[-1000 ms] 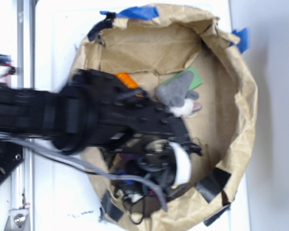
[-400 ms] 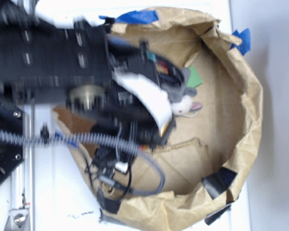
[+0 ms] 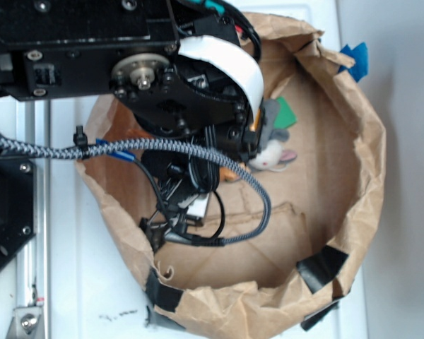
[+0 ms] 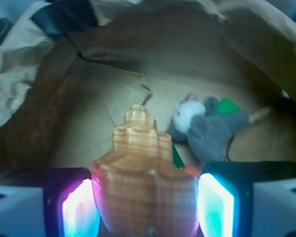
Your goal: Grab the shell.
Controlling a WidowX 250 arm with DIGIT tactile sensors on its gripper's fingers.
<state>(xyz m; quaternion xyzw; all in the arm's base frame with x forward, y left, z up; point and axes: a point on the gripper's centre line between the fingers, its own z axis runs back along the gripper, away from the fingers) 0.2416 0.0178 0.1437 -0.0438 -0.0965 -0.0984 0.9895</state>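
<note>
Shell [image 4: 145,190] sits clamped in the claw [image 4: 147,207], its ridged amber body filling the gap between the two fingers [image 4: 216,207], whose inner pads glow pink and cyan against it. The stepped spire points away from the wrist camera, out over the floor of the bag. From outside the shell is mostly hidden behind the arm [image 3: 127,49].

Everything lies inside a wide brown paper bag [image 3: 360,162] with its rim rolled down, standing on the white bench [image 3: 78,282]. Black tape [image 3: 324,267] patches the rim on the near side and blue tape [image 3: 356,58] shows on the far edge. A flap of cardboard [image 3: 268,240] lines the bottom.

In the bag, beyond the shell, rests a grey and white plush mouse [image 4: 207,126] with a pink ear; in the outside view the mouse [image 3: 272,152] lies just beside the arm. A green object [image 4: 230,105] is partly tucked under the mouse. A sliver of orange [image 4: 192,171] peeks out just beside the right finger; what it belongs to cannot be told.

No writing or labels can be read.
</note>
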